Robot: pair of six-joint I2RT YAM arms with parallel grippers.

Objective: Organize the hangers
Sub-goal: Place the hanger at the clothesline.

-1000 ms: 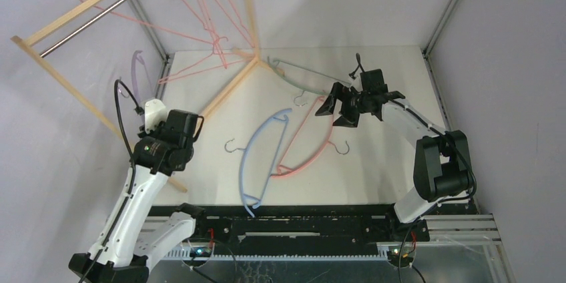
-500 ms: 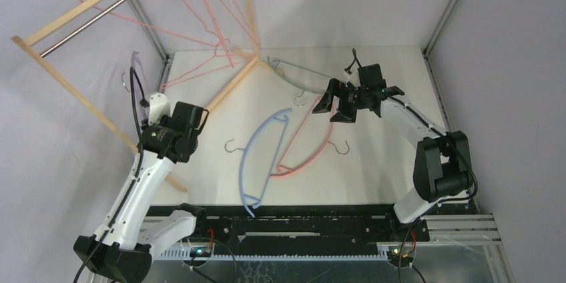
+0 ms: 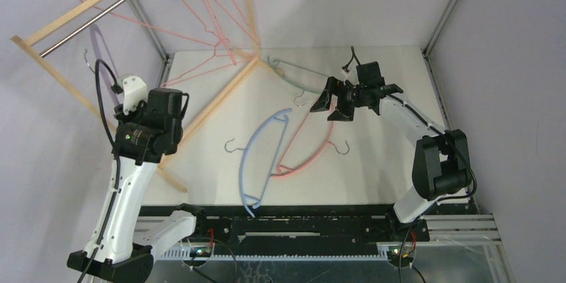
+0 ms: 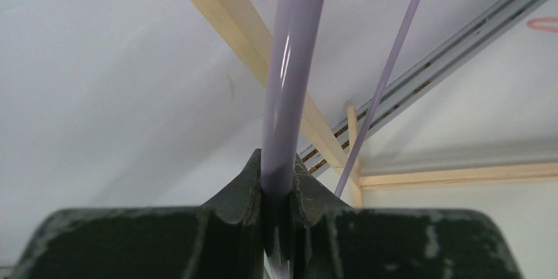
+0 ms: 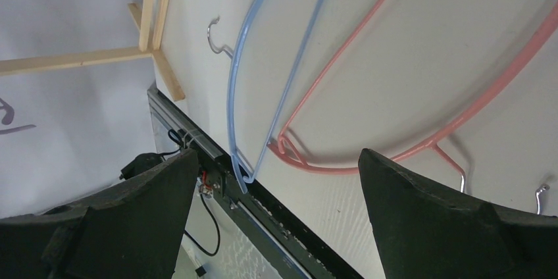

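Hung on rack rod (image 3: 100, 13): thin pink wire hangers (image 3: 200, 3). Clamped narrowly in left gripper (image 4: 276, 180): lilac hanger (image 4: 289, 62), held just below rod, seemingly not yet hooked. Spread wide and empty above table (image 3: 387, 163): right gripper (image 5: 276, 160). Left to hang: blue hanger (image 3: 257, 156), pink hanger (image 3: 314, 146), green hanger (image 3: 294, 73), all lying on table.

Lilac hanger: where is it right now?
The lilac hanger is at the far left of the top view, clamped in the left gripper and held up beside the wooden rack, just below its metal rod.
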